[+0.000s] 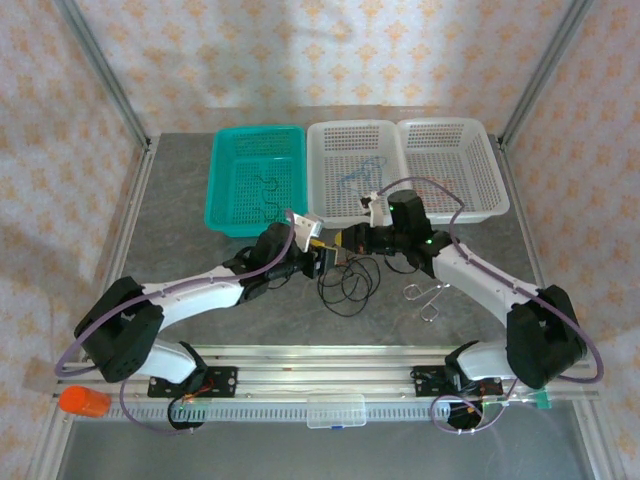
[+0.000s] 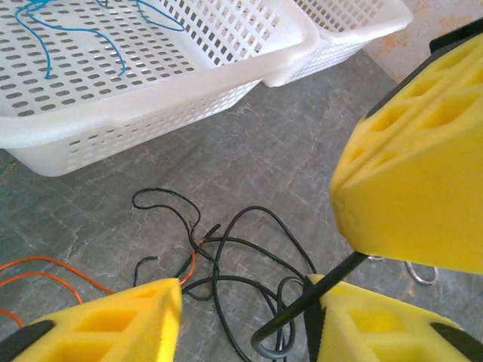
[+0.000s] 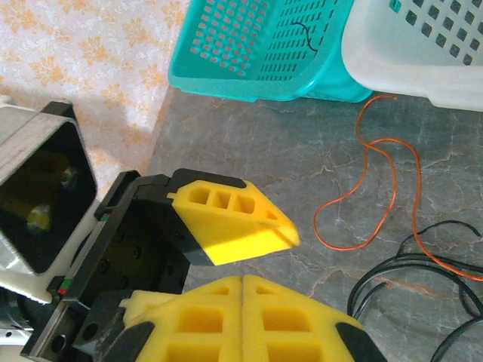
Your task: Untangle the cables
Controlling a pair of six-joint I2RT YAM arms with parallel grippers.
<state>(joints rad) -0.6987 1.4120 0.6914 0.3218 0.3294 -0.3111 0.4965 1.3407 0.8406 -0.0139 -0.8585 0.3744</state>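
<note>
Pressed flat together, the jaws of the right gripper (image 3: 243, 283) leave no gap between their yellow pads. From the left wrist camera a slack black cable (image 2: 317, 294) curves up to their underside, so they look clamped on it, though the pinch itself is hidden. The jaws of the left gripper (image 2: 245, 302) stand wide, one yellow finger on each side of that strand, which passes hard by one of them. The two grippers meet nose to nose over the middle of the grey surface (image 1: 180, 230), just in front of the baskets.

Under them the rest of the black cable lies on the surface in loose, overlapping loops. An orange cable (image 3: 395, 188) snakes beside it, crossing into the black loops at one end and reaching the foot of a white basket at the other. A silver scissor-like tool (image 1: 428, 293) lies to the right of the loops, apart from them.

Further back, three baskets sit in a row. The teal basket (image 1: 225, 190) on the left has a short black cable (image 3: 306, 34) in it. The middle white basket (image 1: 355, 128) holds a blue cable (image 1: 362, 172), and the right white basket (image 1: 490, 170) sits touching its side.
</note>
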